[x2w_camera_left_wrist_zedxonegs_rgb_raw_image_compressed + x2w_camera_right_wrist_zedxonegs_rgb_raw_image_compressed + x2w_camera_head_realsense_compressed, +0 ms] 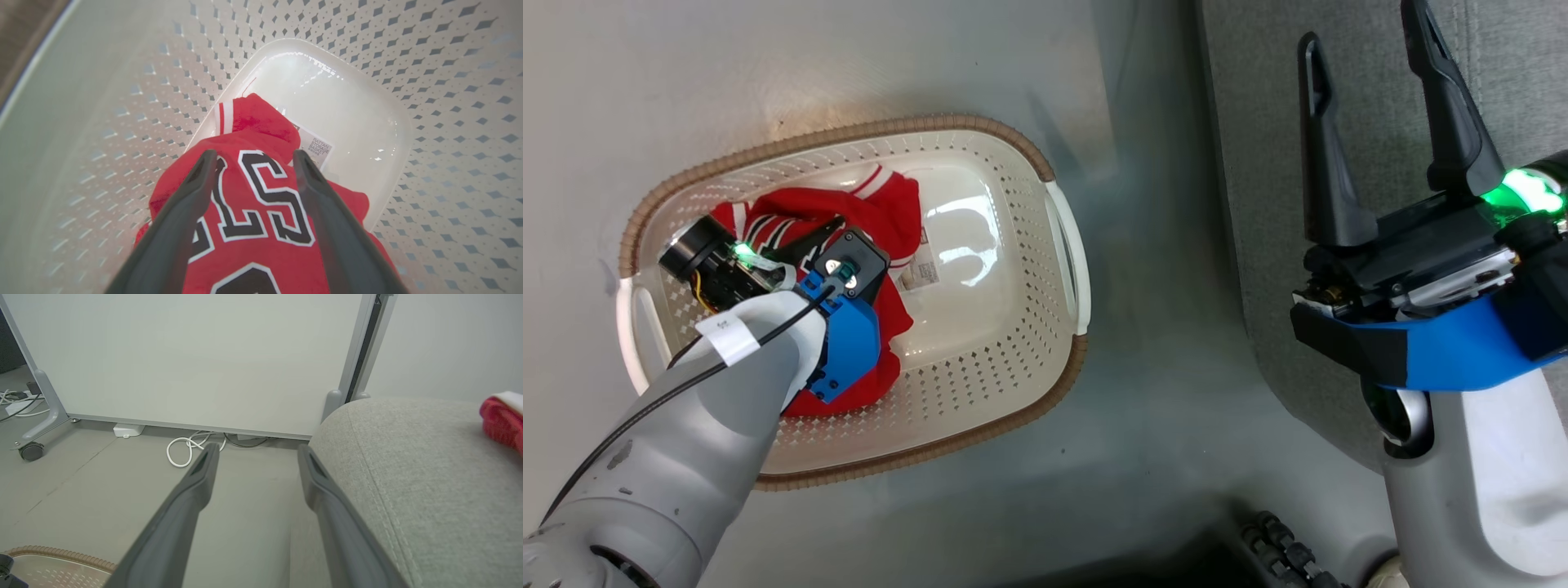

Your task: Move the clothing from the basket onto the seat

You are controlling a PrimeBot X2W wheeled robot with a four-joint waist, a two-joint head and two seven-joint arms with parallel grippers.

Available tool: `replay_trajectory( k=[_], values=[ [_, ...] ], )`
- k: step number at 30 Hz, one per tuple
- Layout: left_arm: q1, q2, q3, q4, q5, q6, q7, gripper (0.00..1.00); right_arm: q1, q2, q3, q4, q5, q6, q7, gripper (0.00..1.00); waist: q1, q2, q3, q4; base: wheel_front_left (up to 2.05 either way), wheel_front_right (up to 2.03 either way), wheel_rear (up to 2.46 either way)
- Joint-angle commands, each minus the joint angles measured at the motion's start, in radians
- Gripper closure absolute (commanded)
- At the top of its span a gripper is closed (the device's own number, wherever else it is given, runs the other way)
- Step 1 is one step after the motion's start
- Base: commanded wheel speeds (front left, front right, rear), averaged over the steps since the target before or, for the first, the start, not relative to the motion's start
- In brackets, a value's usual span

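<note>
Left wrist view: the red jersey (261, 220) lies bunched on the bottom of the basket (449, 122), towards one end. Its black-and-white lettering faces up, and a white-striped red fold pokes out beyond it.

Handling, our judgement: soft knit, light, no stiffness, nothing fragile. We expect it to sag and trail once raised, and to slip little against the fingers. The best hold is probably a raised ridge of the bunch near the lettering, pinched through more than one layer so the whole piece comes up together. A single thin hem might pull out.

Left gripper (254, 157): jaws wide, nothing held. The two dark fingers straddle the lettering, close over the cloth. We cannot tell whether the tips touch it.

Basket: a paper label (316, 149) is stuck to the bare bottom just beside the cloth, with perforated walls all round. A trailing corner could drag on the braided rim on the way out, so the lift should go high.

Head view: the basket stands on the grey floor (1160, 286), and the seat (1250, 163) is near it on the robot's right.

Right gripper (1364, 33): jaws wide, empty, hanging by the seat's edge.

Right wrist view: a second red garment with white trim (500, 418) lies on the seat cushion. We judge one piece done, with the jersey left to move.
</note>
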Motion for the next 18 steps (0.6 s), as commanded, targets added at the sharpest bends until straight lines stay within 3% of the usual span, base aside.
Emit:
replay_trajectory(
  k=[1,18],
  values=[
    [-0.023,0.005,-0.010,0.011,-0.017,0.000,0.014,0.00,-0.013,0.000,-0.004,-0.015,0.003,0.000,-0.001,0.00,-0.0001,0.0001,0.018,0.001,0.00,0.00,0.00],
    [-0.118,0.000,-0.087,0.076,-0.053,0.005,0.103,0.00,0.034,0.000,-0.038,-0.093,-0.030,0.000,-0.001,0.00,-0.0001,0.0001,0.122,0.001,0.00,0.00,0.00]
  ],
)
